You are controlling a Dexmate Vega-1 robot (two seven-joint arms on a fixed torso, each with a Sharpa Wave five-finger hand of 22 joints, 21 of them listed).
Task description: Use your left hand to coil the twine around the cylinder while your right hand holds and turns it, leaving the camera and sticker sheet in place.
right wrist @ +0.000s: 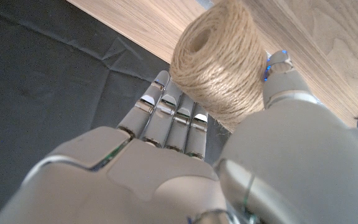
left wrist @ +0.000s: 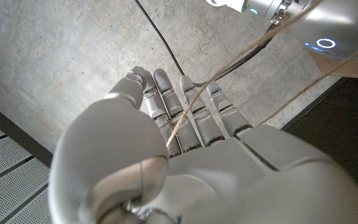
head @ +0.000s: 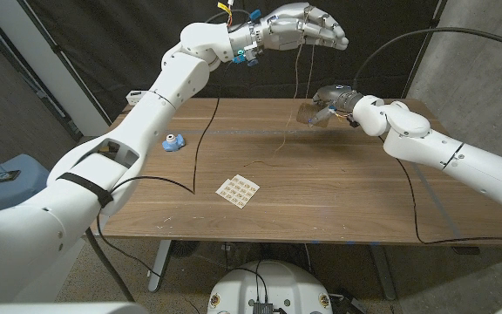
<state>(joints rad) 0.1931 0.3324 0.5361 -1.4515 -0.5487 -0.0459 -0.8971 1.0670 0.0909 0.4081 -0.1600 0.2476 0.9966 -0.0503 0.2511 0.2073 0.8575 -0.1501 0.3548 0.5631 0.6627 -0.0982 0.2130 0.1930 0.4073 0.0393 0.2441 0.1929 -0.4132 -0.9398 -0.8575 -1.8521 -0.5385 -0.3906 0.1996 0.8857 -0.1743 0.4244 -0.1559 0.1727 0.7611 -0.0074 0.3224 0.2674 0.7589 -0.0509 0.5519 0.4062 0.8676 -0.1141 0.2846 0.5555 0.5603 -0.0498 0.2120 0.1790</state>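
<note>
Left hand rides high over the far edge of the surface, fingers curled on the twine; right hand clasps the wound cylinder just above the wood. Keep the strand taut, laying turns side by side as the cylinder rolls.

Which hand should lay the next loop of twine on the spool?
Left. The left hand holds the twine raised above the table, while the right hand is occupied gripping the spool.

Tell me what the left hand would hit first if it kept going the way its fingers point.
Probably nothing: the left hand is raised above the table, fingers aimed at the concrete wall. Depth is unclear.
</note>
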